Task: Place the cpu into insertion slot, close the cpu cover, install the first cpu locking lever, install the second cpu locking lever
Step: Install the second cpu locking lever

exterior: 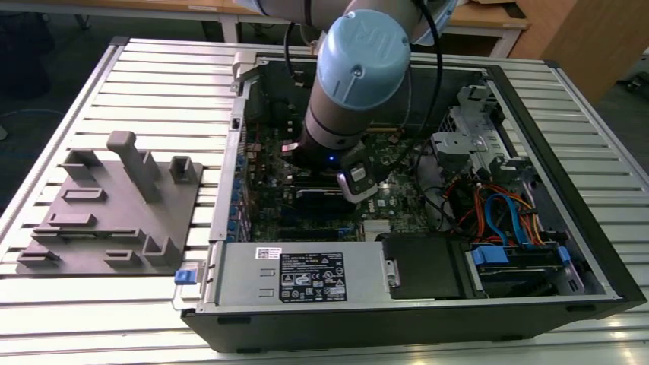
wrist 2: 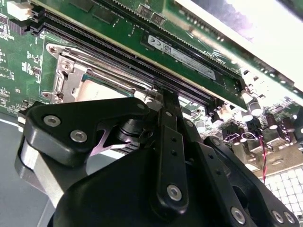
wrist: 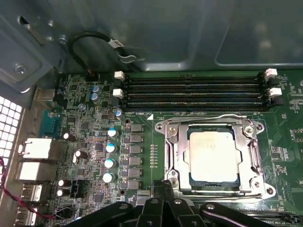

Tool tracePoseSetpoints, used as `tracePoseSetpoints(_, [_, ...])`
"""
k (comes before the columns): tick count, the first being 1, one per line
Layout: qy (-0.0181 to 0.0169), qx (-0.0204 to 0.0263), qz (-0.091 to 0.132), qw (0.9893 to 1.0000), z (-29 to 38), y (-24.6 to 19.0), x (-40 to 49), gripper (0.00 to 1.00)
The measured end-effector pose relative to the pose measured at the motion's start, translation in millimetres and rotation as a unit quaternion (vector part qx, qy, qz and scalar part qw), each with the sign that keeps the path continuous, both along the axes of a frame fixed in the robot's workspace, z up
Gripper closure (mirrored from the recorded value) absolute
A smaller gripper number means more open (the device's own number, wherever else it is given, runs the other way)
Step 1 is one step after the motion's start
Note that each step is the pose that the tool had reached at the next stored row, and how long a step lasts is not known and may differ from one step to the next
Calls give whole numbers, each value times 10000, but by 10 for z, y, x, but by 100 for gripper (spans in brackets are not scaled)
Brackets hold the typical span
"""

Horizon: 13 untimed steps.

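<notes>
— What does the first wrist view give you that the exterior view can't?

— You get the cpu (wrist: 212, 156) plainly: its silvery top sits inside the insertion slot (wrist: 214, 185) on the green motherboard (wrist: 142, 142), with the cpu cover (wrist: 175, 146) lying down around it as a metal frame, the chip showing through its window. Just beside the socket run the long black memory slots (wrist: 189, 92). In the exterior view the arm (exterior: 355, 91) stands over that whole area of the open computer case (exterior: 406, 319) and you can't see the socket at all.

— And the second wrist view?

— There you see the socket from low down: the cover's frame (wrist 2: 71, 78) and a sliver of the chip (wrist 2: 97, 87), with the tool (wrist 2: 163, 101) close in front of them, its black linkage blocking most of the socket. The fingers look drawn together at the tip, holding nothing you can make out.

— Anything else around?

— On the slatted surface (exterior: 121, 304), toward the exterior view's left of the case, lies a grey fixture tray (exterior: 112, 213). Inside the case, orange and blue cables (exterior: 497, 213) hang near the drive bays.
</notes>
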<state>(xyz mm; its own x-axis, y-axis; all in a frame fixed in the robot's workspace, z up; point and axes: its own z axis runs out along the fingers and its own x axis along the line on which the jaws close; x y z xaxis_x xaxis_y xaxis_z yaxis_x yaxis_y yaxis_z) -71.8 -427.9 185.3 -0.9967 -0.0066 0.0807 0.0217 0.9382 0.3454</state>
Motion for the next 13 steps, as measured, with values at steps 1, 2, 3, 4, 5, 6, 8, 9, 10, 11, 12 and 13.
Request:
tracePoseSetpoints(1, [-1,1,0,10000,2,1,0,90])
tracePoseSetpoints(2, [-1,2,0,10000,9,1,-1,90])
tracePoseSetpoints(3, [-1,2,0,10000,18,1,-2,90])
tracePoseSetpoints(4, [-2,5,0,10000,25,2,-4,90])
tracePoseSetpoints(5, [-2,5,0,10000,32,2,-5,90])
tracePoseSetpoints(6, [-1,2,0,10000,41,1,-6,90])
tracePoseSetpoints(8, [-1,2,0,10000,55,1,-9,90])
tracePoseSetpoints(9, [-1,2,0,10000,65,1,-11,90])
tracePoseSetpoints(10, [-1,2,0,10000,79,1,-12,90])
tracePoseSetpoints(11, [-1,1,0,10000,95,1,-13,90])
tracePoseSetpoints(12, [-1,2,0,10000,113,0,-15,90])
tracePoseSetpoints(13, [-1,2,0,10000,133,1,-16,90])
